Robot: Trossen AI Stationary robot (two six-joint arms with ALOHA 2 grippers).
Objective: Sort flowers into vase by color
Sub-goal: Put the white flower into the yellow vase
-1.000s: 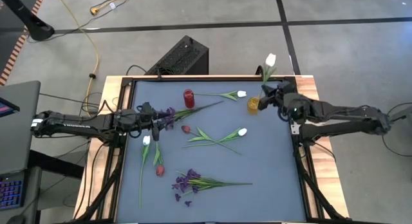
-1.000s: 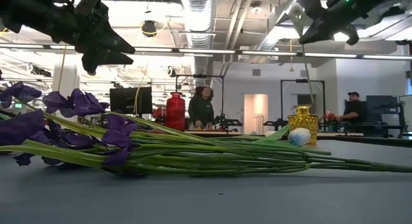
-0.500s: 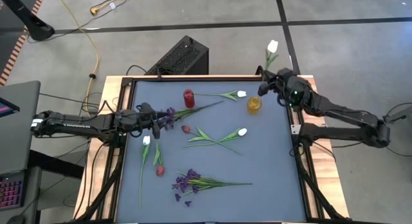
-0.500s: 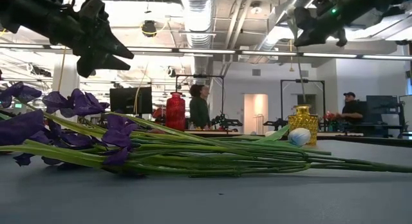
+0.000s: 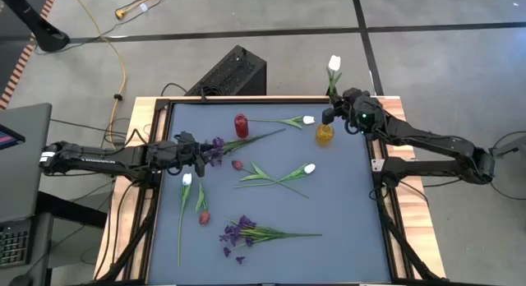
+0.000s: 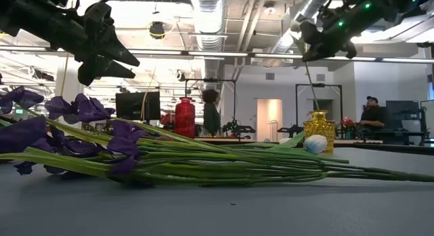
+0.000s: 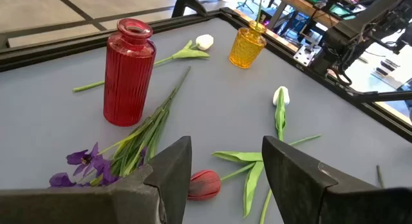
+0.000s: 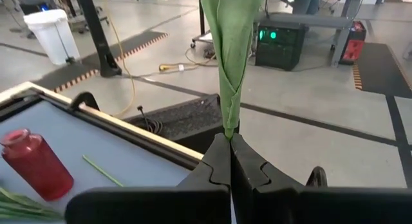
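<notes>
We see the table (image 5: pixel 345 220) spread with most of the flowers lying loose, so by our judgement the sort has barely begun. The red vase (image 5: pixel 241 125) near the far edge toward the left looks empty, and the yellow vase (image 5: pixel 325 133) near the far right corner has the held tulip's stem in its mouth. The right arm reaches in over that corner, and the right gripper (image 5: pixel 331 102) is clenched on the stem of a white tulip (image 5: pixel 334 64), which it holds upright with the bud beyond the table's far edge; in the low view the stem reaches down into the mouth of the yellow vase. The left gripper (image 5: pixel 200 163) hovers with its fingers spread, empty, over the left middle of the table, near a purple flower (image 5: pixel 215 145) whose stem runs up beside the red vase. Left to sort, as far as we can tell: a second purple cluster (image 5: pixel 240 232) near the front, a white tulip by the yellow vase (image 5: pixel 308 119), another at the centre (image 5: pixel 309 168), a third near the left gripper (image 5: pixel 186 179), and two red buds (image 5: pixel 237 164) (image 5: pixel 204 219).
</notes>
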